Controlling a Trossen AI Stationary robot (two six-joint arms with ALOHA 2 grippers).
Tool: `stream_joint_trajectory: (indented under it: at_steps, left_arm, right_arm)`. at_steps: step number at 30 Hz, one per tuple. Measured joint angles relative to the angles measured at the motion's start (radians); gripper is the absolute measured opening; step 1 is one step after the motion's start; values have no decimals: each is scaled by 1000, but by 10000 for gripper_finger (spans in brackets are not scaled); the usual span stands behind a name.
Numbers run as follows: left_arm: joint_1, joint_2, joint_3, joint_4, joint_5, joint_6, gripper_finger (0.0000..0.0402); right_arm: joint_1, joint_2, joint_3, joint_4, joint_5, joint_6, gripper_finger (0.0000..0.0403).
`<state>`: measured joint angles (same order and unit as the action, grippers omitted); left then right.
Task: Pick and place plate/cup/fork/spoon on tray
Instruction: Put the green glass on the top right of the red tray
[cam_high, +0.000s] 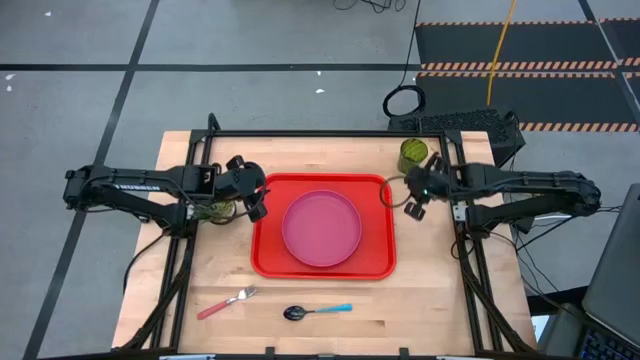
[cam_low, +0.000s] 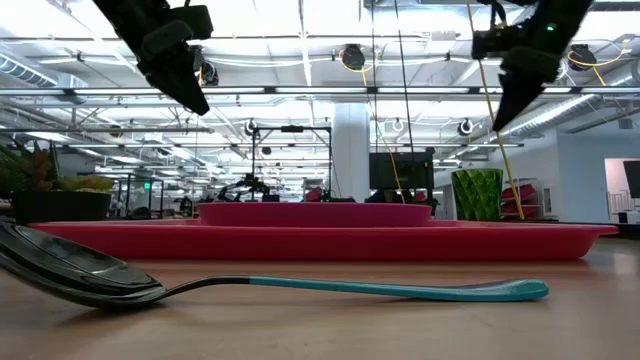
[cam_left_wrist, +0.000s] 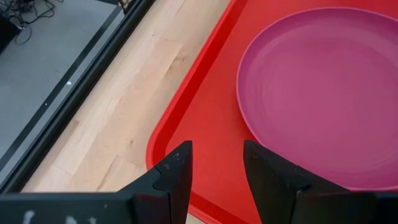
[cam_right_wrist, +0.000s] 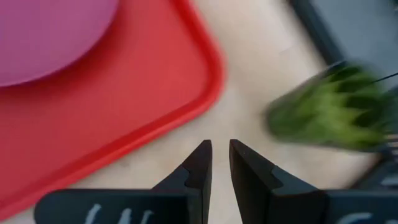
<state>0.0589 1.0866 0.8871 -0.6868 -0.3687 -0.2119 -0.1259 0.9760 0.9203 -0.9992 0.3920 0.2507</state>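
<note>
The pink plate (cam_high: 321, 228) lies flat in the red tray (cam_high: 270, 255) at the table's middle. The green cup (cam_high: 412, 155) stands upright on the wood past the tray's far right corner; it also shows in the low view (cam_low: 477, 195). The fork (cam_high: 226, 302) and the blue-handled spoon (cam_high: 317, 311) lie on the table near the front edge. My left gripper (cam_left_wrist: 217, 168) is open and empty, above the tray's left rim (cam_left_wrist: 186, 93) beside the plate (cam_left_wrist: 323, 93). My right gripper (cam_right_wrist: 221, 165) is nearly shut and empty, above the wood between the tray's right rim (cam_right_wrist: 199, 93) and the cup (cam_right_wrist: 329, 112).
A small potted plant (cam_high: 215, 210) stands under my left arm, left of the tray. Black frame rails (cam_high: 330, 133) run along the table's far edge and down both sides. Bare wood lies between the tray and the cutlery.
</note>
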Motion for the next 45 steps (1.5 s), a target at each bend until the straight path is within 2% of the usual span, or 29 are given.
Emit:
stream_joint_trajectory:
  at_steps: [5, 9, 15, 21, 26, 39, 45]
  left_arm:
    - [-7, 0, 0, 0, 0, 0, 145]
    - [-21, 0, 0, -1, 0, 1, 145]
    - [-50, 0, 0, -2, 0, 31, 145]
    - [-75, 0, 0, -2, 0, 53, 145]
    - [-83, 0, 0, -2, 0, 60, 145]
    - [-83, 0, 0, -2, 0, 64, 145]
    - [-83, 0, 0, -2, 1, 65, 145]
  right_arm:
    - [-124, 81, 99, -13, -5, -194, 50]
    - [-240, 150, 154, -15, -82, -315, 58]
    - [-411, 232, 188, 2, -212, -441, 68]
    - [-531, 318, 188, 1, -239, -504, 68]
    - [-587, 362, 193, 0, -319, -526, 69]
    - [-626, 384, 285, -60, -398, -543, 71]
    - [-652, 414, 285, -77, -396, -540, 120]
